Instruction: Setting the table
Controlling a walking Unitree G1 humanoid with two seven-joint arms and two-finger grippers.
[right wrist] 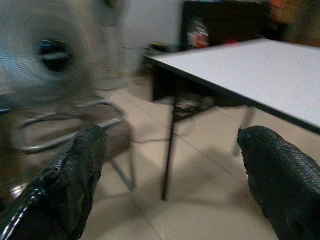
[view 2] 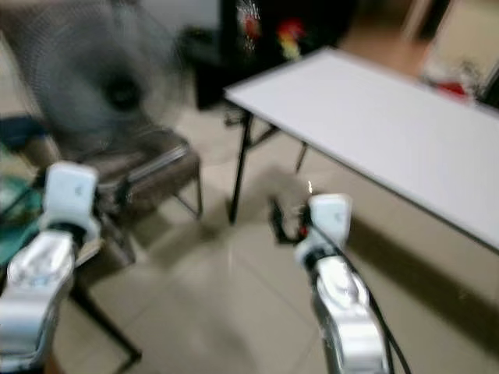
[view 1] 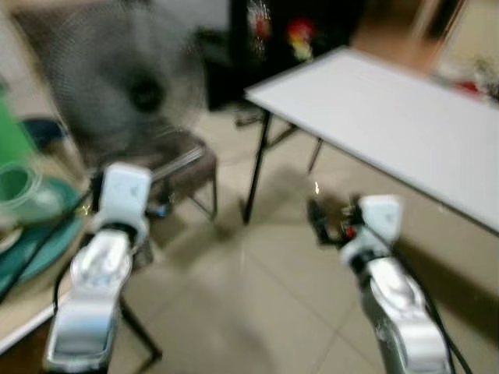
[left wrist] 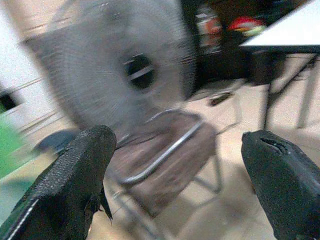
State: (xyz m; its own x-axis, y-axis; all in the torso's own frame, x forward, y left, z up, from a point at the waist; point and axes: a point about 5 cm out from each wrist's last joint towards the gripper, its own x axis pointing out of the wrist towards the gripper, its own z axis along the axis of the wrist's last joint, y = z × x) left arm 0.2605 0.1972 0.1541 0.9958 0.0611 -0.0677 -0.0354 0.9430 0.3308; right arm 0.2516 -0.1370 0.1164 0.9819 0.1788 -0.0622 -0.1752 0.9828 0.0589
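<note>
A: Status? Frames are blurred.

B: Both arms up in front, over the tiled floor (view 1: 257, 304). Left hand (left wrist: 175, 185) spread wide, nothing in it. Right hand (right wrist: 170, 175) the same: fingers far apart, empty.

A: Where's the tableware?

B: Far left, on a low surface beside the left arm: teal plate (view 1: 39, 241) with a pale green cup (view 1: 23, 195) on or just behind it. The white table (view 1: 405, 125) is well apart, to the right, its top bare.

A: Handling?

B: My guess: plate stiff and light, glossy so slippery; pinch the rim. Cup looks thin plastic, light, may flex; grip low across the wall, gently. Material unconfirmed through the blur.

A: Obstacles?

B: Fan (view 1: 117, 86) and chair (view 1: 183, 167) sit between.
</note>
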